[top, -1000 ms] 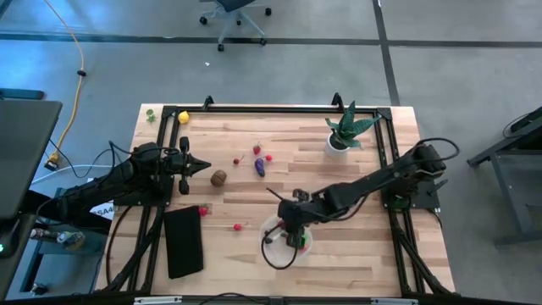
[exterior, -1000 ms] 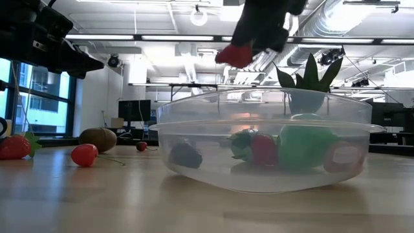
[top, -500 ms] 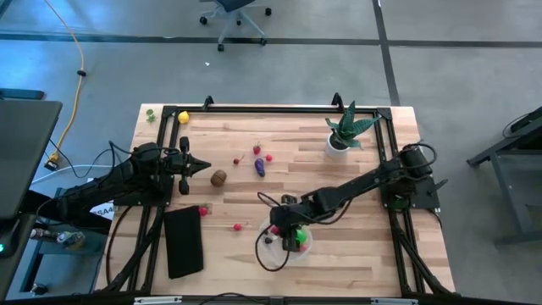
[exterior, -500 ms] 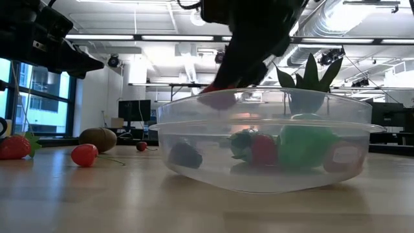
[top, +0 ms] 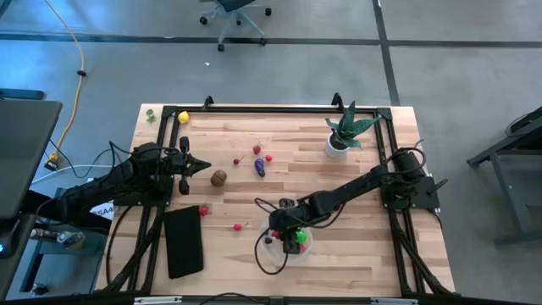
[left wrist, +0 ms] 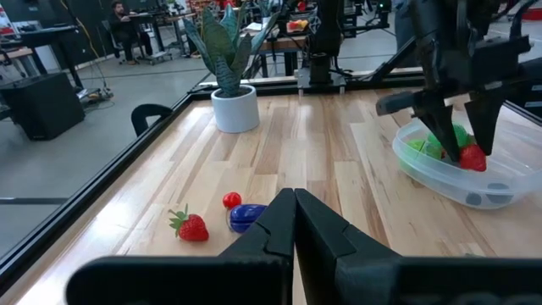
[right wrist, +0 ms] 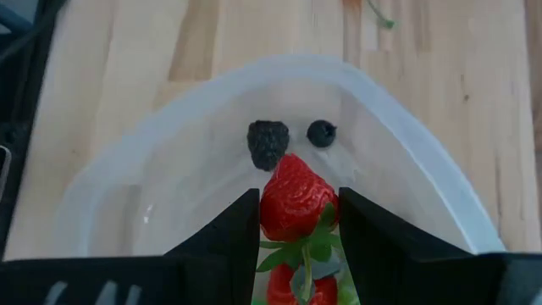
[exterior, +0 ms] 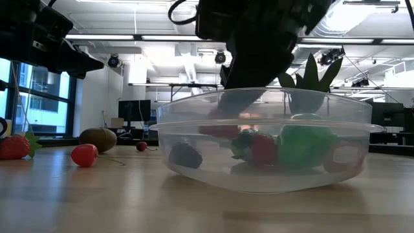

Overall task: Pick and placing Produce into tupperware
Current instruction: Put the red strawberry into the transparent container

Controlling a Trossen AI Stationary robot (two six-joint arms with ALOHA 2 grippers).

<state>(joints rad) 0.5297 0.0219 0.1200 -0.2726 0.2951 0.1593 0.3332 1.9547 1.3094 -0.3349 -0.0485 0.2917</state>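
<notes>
The clear round tupperware point(top: 298, 251) stands near the table's front middle and holds a green piece point(exterior: 304, 144), red pieces, a blackberry point(right wrist: 268, 142) and a blueberry point(right wrist: 321, 132). My right gripper point(top: 283, 232) reaches down into it, shut on a red strawberry point(right wrist: 295, 206). My left gripper point(top: 204, 167) waits shut at the table's left. Loose produce lies on the wood: a brown kiwi point(top: 218, 178), a purple piece point(top: 259, 166), small red ones point(top: 268, 158), a strawberry point(top: 203, 211) and a yellow piece point(top: 183, 117). My right gripper pinches the strawberry by its two sides point(right wrist: 269, 212) between its two fingers. The fingers point(left wrist: 430, 119) slant down into the tupperware from the table's right. The berry's pointed end faces away from the gripper and its green leaves face back. It hangs below the tupperware's rim point(exterior: 194, 110).
A spiky green plant in a white pot point(top: 343, 135) stands at the far right. A flat black rectangle point(top: 184, 241) lies at the near left. A black frame rail point(top: 279, 108) runs round the table. Bare wood lies in front of the tupperware.
My right gripper has sunk with the strawberry from above the tupperware's rim down into it, shifting a little toward the table's left and rolling its wrist. The strawberry stays between the fingers.
</notes>
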